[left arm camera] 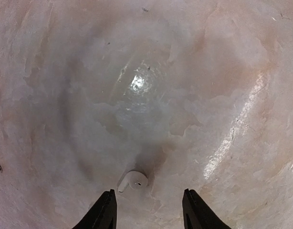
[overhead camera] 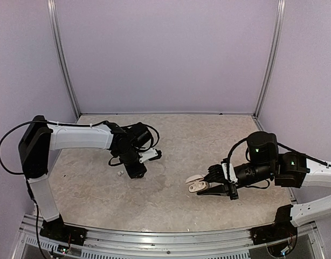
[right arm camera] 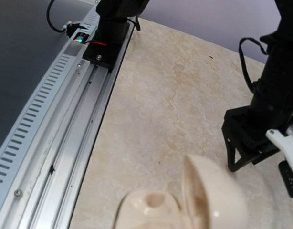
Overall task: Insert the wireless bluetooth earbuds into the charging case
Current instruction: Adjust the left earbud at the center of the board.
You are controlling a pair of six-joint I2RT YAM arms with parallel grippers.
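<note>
The desk (overhead camera: 176,137) has a pale beige top with a marbled, mottled pattern. Up close in the left wrist view it looks glossy, with a bright glare patch (left arm camera: 141,85) and streaks of reflected light to the right. Plain lilac walls (overhead camera: 165,54) close it in on three sides, and slim metal posts (overhead camera: 64,65) stand at the back corners. A slotted metal rail (right arm camera: 51,129) runs along the near edge, where the arm bases are bolted.

The left gripper (left arm camera: 148,192) points down at the desk on its left half, released, its two dark fingers (left arm camera: 106,210) spread with nothing between them. One earbud (left arm camera: 133,180) lies on the bare surface just ahead of the fingertips, nearer the left finger and apart from both. The other earbud (overhead camera: 118,174) lies on the desk just left of that gripper. It shows only as a tiny pale speck, cut off at the left edge of the wrist view.

The right gripper (overhead camera: 206,184) is on the right half of the desk, clenched on the charging case (overhead camera: 195,184). The case is open, with its lid (right arm camera: 211,191) standing up from the base (right arm camera: 146,209), where one round socket shows. It is well apart from both earbuds.
</note>
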